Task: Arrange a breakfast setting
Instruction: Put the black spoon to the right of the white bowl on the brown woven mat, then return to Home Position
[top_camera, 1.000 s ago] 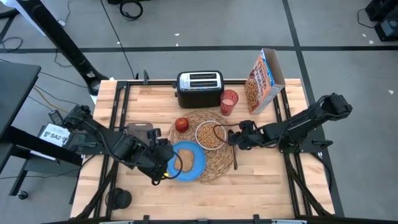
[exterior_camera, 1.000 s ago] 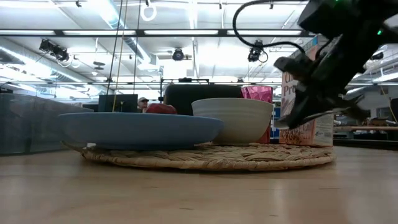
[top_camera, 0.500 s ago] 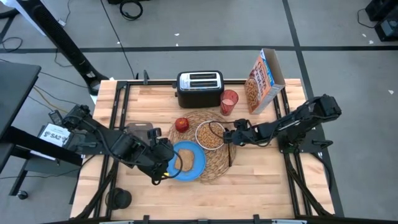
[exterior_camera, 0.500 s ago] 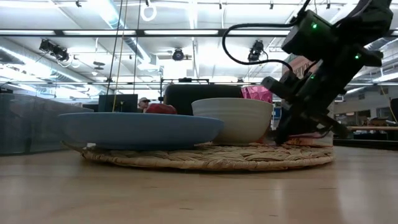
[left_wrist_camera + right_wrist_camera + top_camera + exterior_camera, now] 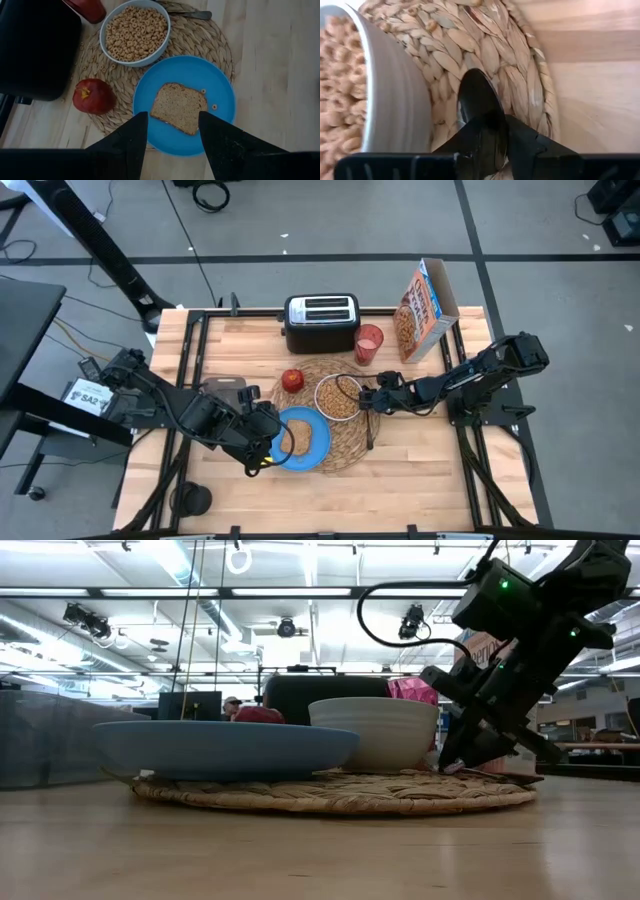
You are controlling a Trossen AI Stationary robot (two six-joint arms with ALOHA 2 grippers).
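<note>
The dark spoon (image 5: 477, 97) lies on the round straw placemat (image 5: 348, 442), just right of the white bowl (image 5: 375, 732) of cereal, its handle (image 5: 368, 435) pointing toward the near edge. My right gripper (image 5: 494, 125) is open and slants down from the right, its fingers close on either side of the spoon's neck. On the mat's near left, the blue plate (image 5: 220, 95) carries the toast slice (image 5: 179, 107). My left gripper (image 5: 172, 142) hovers open above the plate's left side. The red apple (image 5: 292, 380) sits on the mat's far left. The red cup (image 5: 368, 344) and Cheerios box (image 5: 425, 300) stand behind. My right gripper has a finger (image 5: 520, 140) on each side of the spoon's neck (image 5: 492, 120), just behind its bowl. Whether they touch it I cannot tell. The spoon lies flat on the placemat.
The black-and-silver toaster (image 5: 320, 322) stands at the far edge behind the mat. A grey tray (image 5: 225, 390) lies left of the mat, partly under my left arm. Bare wood shows near the front edge and right of the mat.
My right gripper has come down and toward the table's left with the spoon, then kept still. The spoon, held above the mat's right edge a second ago, now lies on the mat beside the bowl.
</note>
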